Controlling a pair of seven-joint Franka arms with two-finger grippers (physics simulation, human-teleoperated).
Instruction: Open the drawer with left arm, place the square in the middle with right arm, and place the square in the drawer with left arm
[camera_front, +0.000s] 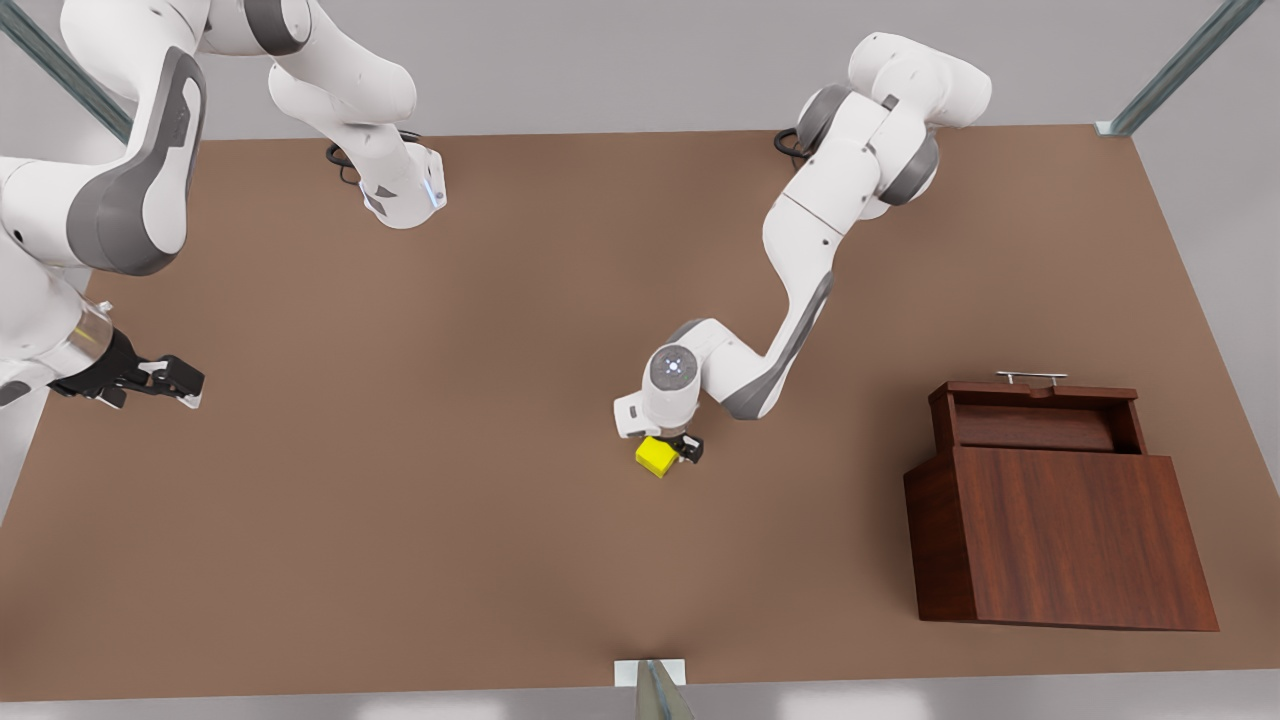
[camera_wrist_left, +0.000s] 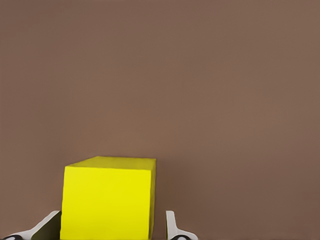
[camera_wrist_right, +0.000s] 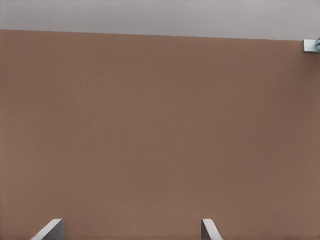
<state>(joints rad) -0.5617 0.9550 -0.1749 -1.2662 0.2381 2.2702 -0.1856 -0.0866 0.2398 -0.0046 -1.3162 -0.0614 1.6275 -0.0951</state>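
Observation:
The yellow square (camera_front: 654, 458) rests on the bare brown middle (camera_front: 560, 400) of the table. My left gripper (camera_front: 672, 447) reaches down over it, fingers on either side. In the left wrist view the square (camera_wrist_left: 107, 200) sits between the fingertips (camera_wrist_left: 171, 225); one finger touches it and a narrow gap shows at the other, so the gripper is open. The drawer (camera_front: 1040, 422) of the reddish-brown box (camera_front: 1085, 535) stands pulled out, its silver handle (camera_front: 1031, 377) toward the back. My right gripper (camera_front: 165, 382) waits open at the front view's left, above the table edge.
The box takes up the front view's right side of the table. A metal bracket (camera_front: 650, 672) sits at the near edge, and another bracket (camera_wrist_right: 311, 45) marks a corner in the right wrist view. Bare tabletop lies between the square and the box.

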